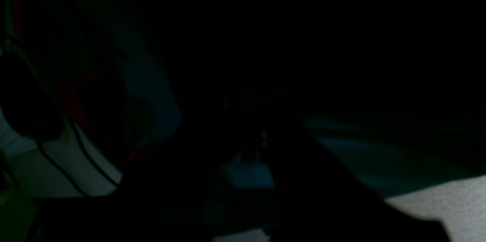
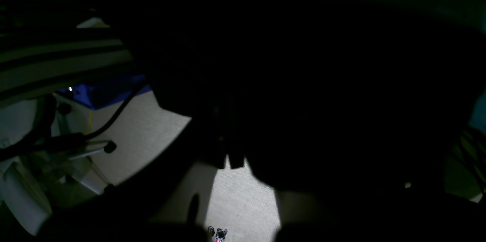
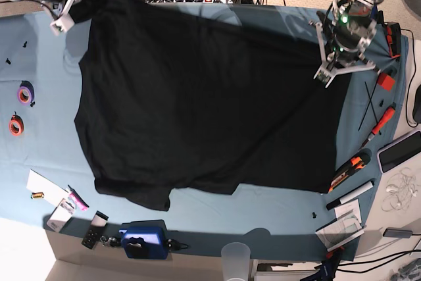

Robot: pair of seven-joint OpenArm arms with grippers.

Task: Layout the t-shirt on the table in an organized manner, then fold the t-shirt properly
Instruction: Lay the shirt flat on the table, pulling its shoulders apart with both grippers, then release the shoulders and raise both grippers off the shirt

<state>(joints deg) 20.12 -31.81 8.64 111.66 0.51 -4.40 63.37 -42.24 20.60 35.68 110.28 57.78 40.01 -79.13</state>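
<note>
Across the table (image 3: 39, 143), the t-shirt (image 3: 204, 103) lay spread. At its far corners the right gripper (image 3: 64, 23) and left gripper (image 3: 327, 76) were each closed on fabric, apparently. Uneven pulling would likely skew the cloth or slip a corner free.

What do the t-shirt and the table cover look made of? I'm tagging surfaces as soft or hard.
The t-shirt looks like soft matte black knit fabric: it lies limp with shallow folds and a wavy hem. The table seems covered in light teal cloth, matte with faint creases; what lies underneath is hidden.
</note>
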